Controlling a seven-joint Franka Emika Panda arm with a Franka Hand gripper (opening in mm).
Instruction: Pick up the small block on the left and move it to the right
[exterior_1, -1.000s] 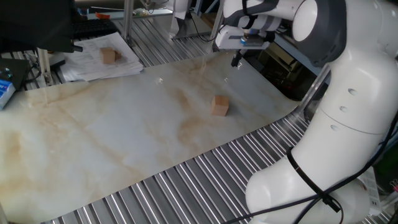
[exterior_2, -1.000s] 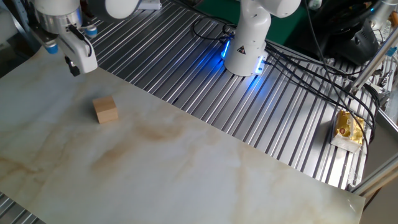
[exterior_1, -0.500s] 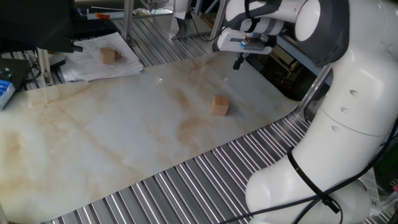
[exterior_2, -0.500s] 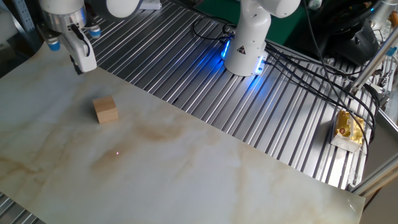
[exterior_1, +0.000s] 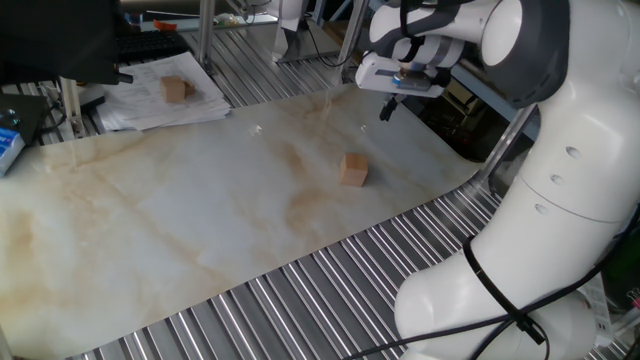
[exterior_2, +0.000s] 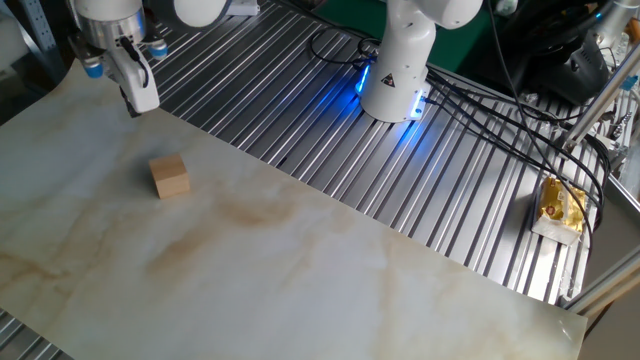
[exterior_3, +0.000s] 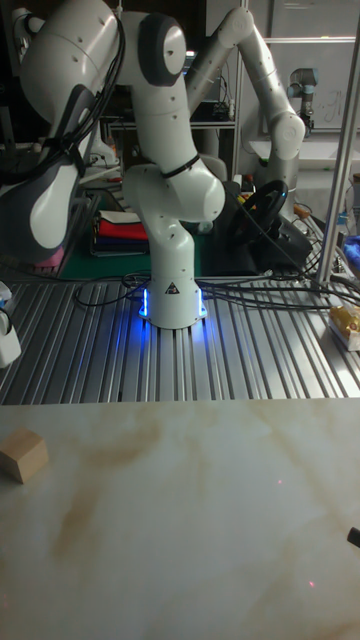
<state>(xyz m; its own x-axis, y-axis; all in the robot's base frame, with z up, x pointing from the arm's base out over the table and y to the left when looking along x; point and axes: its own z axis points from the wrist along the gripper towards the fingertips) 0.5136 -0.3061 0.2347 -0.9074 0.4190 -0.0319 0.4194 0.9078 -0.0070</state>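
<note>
While the small block (exterior_1: 353, 169) sits untouched on the marbled worktop (exterior_1: 200, 210), the pincer (exterior_1: 388, 106) has drifted over the last second, sliding sideways away from the block along the worktop's far edge and sinking a little; in the other fixed view it (exterior_2: 133, 95) has likewise shifted toward the ribbed metal base beside the worktop. It hangs above and beyond the block, well apart from it, with nothing between its fingers. The fingers are pressed together, and they show only as a dark tip in one fixed view and as a single pale finger in the other. The block itself has not moved in either view (exterior_2: 170, 176), and in the tall fixed view it (exterior_3: 22, 455) lies near the worktop's left edge.

For the task this reads as an early stage: the grasp has not begun, and the arm appears to be repositioning rather than closing in, so a descent onto the block is yet to come.

Counted: one robot arm with one pincer, one small block on the worktop, and one darker brown cube (exterior_1: 176, 89) resting on a stack of papers (exterior_1: 150, 105) far beyond the block, off the worktop
</note>
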